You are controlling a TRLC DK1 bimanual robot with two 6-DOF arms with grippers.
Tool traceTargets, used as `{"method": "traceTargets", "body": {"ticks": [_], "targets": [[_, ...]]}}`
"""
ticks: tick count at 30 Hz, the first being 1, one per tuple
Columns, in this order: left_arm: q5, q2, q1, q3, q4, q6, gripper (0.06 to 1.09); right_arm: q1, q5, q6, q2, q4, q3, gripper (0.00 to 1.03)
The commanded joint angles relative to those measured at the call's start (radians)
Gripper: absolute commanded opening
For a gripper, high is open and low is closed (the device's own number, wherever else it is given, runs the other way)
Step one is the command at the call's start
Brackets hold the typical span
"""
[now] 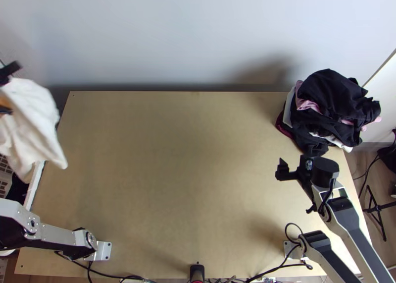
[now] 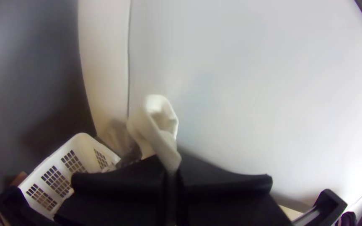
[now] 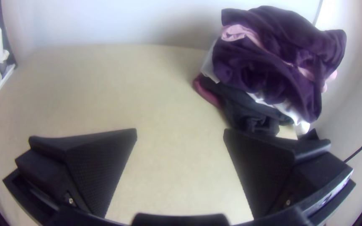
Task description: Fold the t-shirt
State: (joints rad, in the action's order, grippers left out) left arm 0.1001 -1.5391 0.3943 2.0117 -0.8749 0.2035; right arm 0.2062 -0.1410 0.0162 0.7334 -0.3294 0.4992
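Observation:
In the top view, my left gripper [image 1: 9,73] is at the far left edge, with the white t-shirt [image 1: 33,118] hanging from it, bunched, over the table's left side. The left wrist view has my left gripper [image 2: 171,173] shut on a bunched part of the white cloth [image 2: 158,129], a small loop of it sticking out past the fingers. My right gripper [image 1: 288,172] is above the table's right part, holding nothing; in the right wrist view the right gripper [image 3: 180,136] is wide open over bare tabletop.
A pile of dark, pink and white clothes [image 1: 331,107] lies on the table's far right corner. The wooden table [image 1: 183,169] is bare across its middle. A white basket [image 2: 55,180] with slotted walls stands off the table's left side. A pale wall rises behind the far edge.

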Motion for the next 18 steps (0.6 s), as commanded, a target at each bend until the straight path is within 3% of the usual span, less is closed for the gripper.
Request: {"method": "traceTargets", "body": {"ticks": [1, 3, 10, 18], "targets": [[0.173, 0.004, -0.382, -0.03, -0.045, 0.079, 0.09, -0.007, 0.001, 0.03, -0.028, 0.015, -0.047, 0.96], [0.239, 0.01, -0.502, -0.097, -0.01, 0.134, 0.09, -0.007, 0.001, 0.044, -0.029, 0.024, -0.06, 0.96], [0.291, -0.018, -0.841, -0.32, 0.126, 0.2, 0.09, -0.018, 0.0, 0.042, -0.049, 0.036, -0.09, 0.96], [0.296, -0.202, -1.055, -0.251, 0.128, 0.293, 0.09, -0.042, 0.001, 0.05, -0.049, 0.086, -0.123, 0.96]]}}
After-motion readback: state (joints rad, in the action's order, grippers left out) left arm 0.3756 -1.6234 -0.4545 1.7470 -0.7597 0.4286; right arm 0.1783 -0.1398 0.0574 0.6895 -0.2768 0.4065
